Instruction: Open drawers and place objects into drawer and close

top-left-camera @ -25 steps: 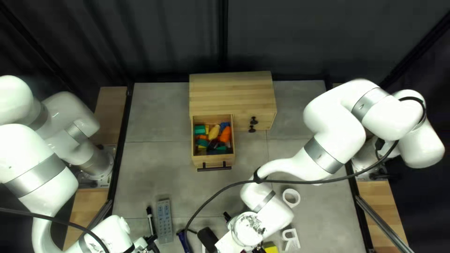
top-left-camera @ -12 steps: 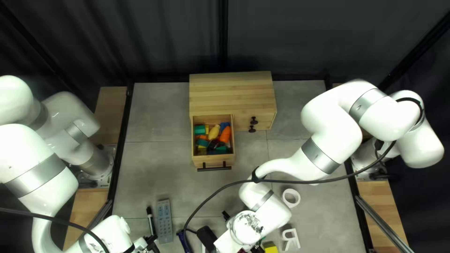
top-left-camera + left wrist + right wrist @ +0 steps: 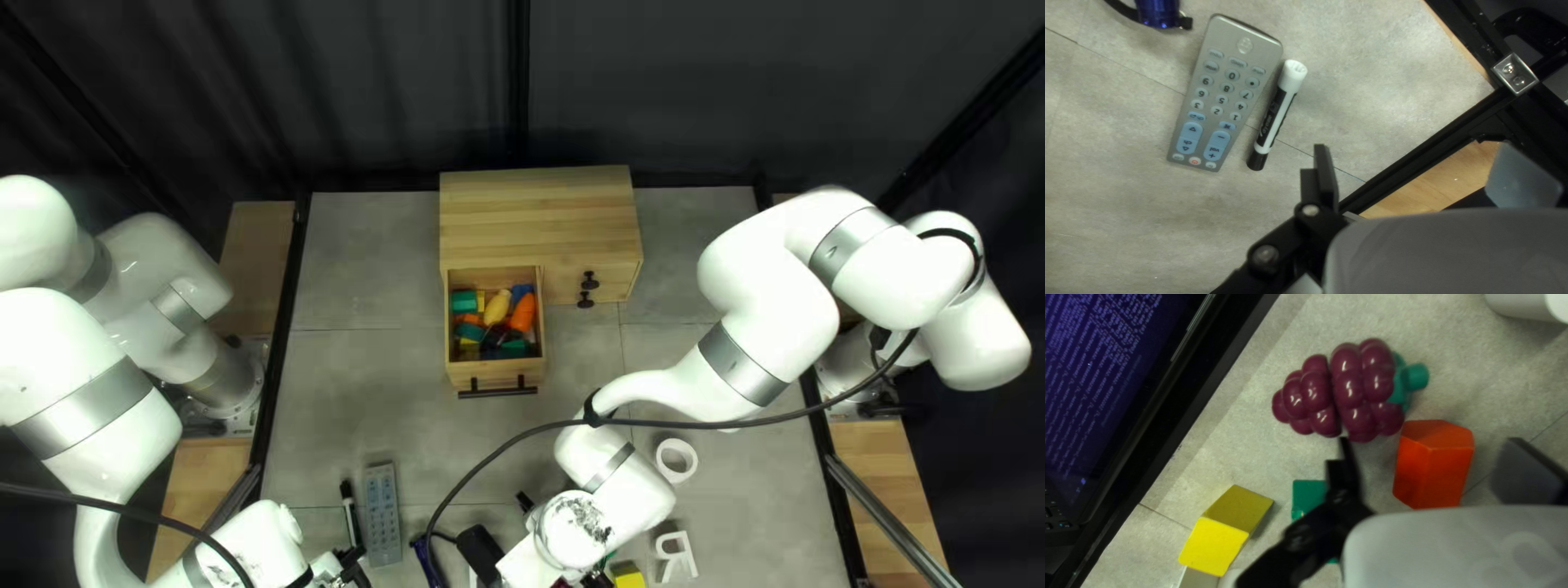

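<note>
Both the left gripper (image 3: 353, 564) and right gripper (image 3: 598, 577) stood spread, an orange-red block (image 3: 1430, 471) showing between the latter's fingers. Colorful toys (image 3: 496, 308) lay inside the open drawer (image 3: 495, 372).

Top left view, clock centred on open drawer (image 3: 495, 376): you've bare table (image 3: 365, 381) at 9 o'clock; right arm (image 3: 749, 359) blocks you at 4; cable (image 3: 675, 420) crosses 6.

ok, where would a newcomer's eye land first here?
Probably the open drawer of the wooden cabinet near the middle of the top left view, packed with brightly coloured toys. In the right wrist view, likely the glossy purple toy grapes ahead of the right gripper, its jaws open, with a red-orange hexagonal block beside them.
</note>
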Robot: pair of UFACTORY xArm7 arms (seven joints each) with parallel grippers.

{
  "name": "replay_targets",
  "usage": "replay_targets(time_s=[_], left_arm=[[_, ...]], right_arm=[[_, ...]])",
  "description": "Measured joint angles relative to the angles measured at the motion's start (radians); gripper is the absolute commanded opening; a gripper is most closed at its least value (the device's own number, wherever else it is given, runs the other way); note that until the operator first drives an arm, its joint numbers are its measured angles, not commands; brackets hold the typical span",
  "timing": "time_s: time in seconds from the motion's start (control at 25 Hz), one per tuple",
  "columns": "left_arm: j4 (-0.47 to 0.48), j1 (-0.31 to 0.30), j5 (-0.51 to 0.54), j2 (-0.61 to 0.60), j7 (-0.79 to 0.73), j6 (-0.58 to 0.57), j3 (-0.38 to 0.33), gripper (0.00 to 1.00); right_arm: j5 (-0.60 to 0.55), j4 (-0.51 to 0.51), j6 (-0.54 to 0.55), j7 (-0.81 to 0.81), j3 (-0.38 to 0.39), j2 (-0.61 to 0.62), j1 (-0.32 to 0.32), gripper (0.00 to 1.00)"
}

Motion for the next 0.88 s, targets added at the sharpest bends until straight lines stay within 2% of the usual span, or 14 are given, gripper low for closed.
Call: replay_targets(time_s=[0.24,0.52,0.88], left_arm=[[0.000,0.000,0.000,0.000,0.000,0.000,0.000,1.00],[0.000,0.000,0.000,0.000,0.000,0.000,0.000,1.00],[0.000,0.000,0.000,0.000,0.000,0.000,0.000,1.00]], right_arm=[[0.000,-0.018,0.021,0.005,0.000,-0.040,-0.003,0.10],[0.040,0.029,0.170,-0.009,0.003,-0.097,-0.024,0.05],[0.084,-0.007,0.318,0.131,-0.039,-0.306,-0.078,0.05]])
